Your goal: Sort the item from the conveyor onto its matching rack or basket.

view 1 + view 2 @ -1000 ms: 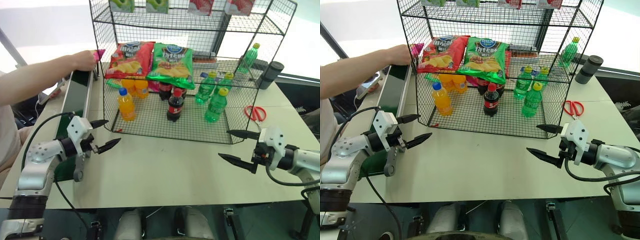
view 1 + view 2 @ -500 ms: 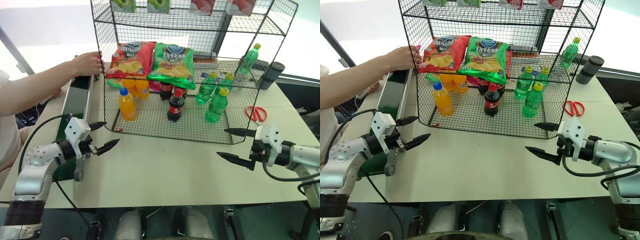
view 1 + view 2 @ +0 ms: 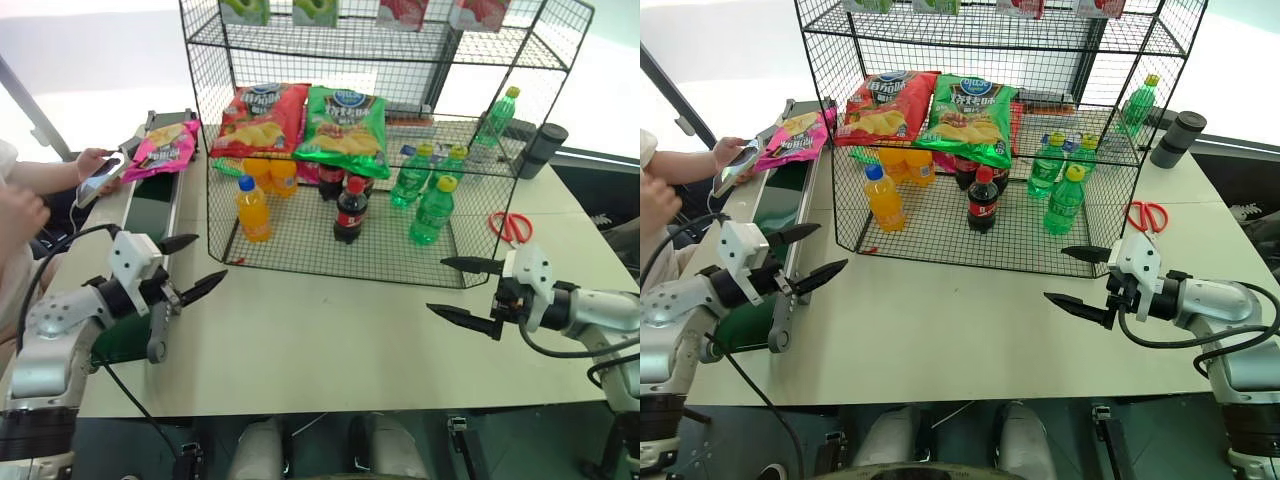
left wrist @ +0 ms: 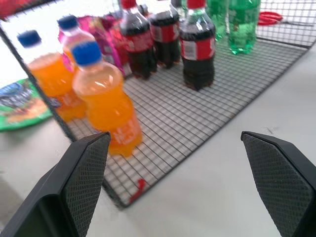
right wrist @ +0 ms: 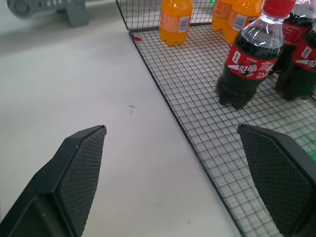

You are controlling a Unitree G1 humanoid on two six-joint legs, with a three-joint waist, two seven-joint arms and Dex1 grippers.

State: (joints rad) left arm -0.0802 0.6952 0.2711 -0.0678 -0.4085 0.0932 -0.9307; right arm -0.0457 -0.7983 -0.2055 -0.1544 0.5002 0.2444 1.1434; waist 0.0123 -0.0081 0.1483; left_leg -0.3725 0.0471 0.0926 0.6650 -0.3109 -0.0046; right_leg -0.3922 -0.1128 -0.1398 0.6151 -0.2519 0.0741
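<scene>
Both claws, left claw [image 3: 190,268] and right claw [image 3: 465,292], gape empty; the glossy pink bag [image 3: 162,149] on the belt [image 3: 150,200] could slip from a shallow pinch.

Red-handled scissors [image 3: 511,226] and a dark cylindrical cup [image 3: 543,148] sit on the white desk [image 3: 320,340], while a person's hand [image 3: 92,162] holds a phone [image 3: 103,177].

The two head views look forward and down from above the near edge of the tabletop [image 3: 330,350], facing the black wire rack [image 3: 380,150]. Each wrist view sits low and close to the rack's bottom tier, looking along its own hand. All views share the cola bottle [image 5: 247,64] there.
</scene>
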